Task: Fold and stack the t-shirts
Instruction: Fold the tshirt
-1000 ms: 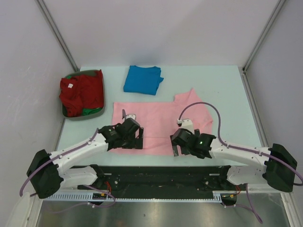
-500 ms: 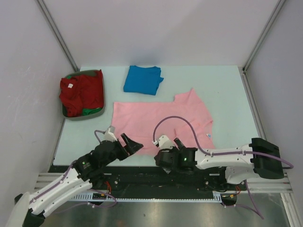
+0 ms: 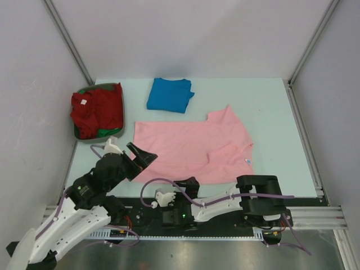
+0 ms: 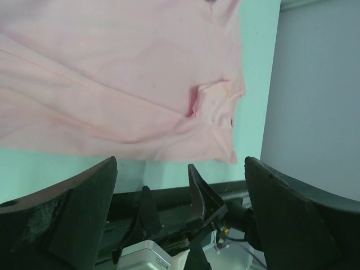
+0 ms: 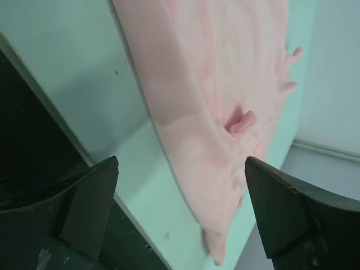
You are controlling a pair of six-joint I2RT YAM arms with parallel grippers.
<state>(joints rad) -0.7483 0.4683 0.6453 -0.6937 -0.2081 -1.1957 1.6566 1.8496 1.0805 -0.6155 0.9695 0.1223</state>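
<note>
Pulling away from the pink t-shirt (image 3: 191, 152), both arms now sit farther back than half a second ago. The left claw (image 3: 140, 158) has swung up and to the left and hangs over the shirt's near-left corner, its fingers spread with nothing between them. The right arm has folded in further. The right claw (image 3: 185, 185) is now at the near edge of the surface (image 3: 270, 107), over the black base rail (image 3: 225, 216), and it is also spread and empty. A second ago both claws were on the shirt's near hem.

The shirt lies spread out flat in the middle of the surface. In the left wrist view, a small pucker (image 4: 208, 98) shows near one sleeve.

A folded blue t-shirt (image 3: 169, 94) lies behind the pink shirt, apart from it. At the far left, red garments (image 3: 93, 109) are heaped in a grey bin (image 3: 104, 138), with a bit of green showing underneath them.

The surface is pale mint green. Plain light-grey walls (image 3: 185, 34) close it in on three sides, with slanted metal posts (image 3: 67, 39) at the back corners.
</note>
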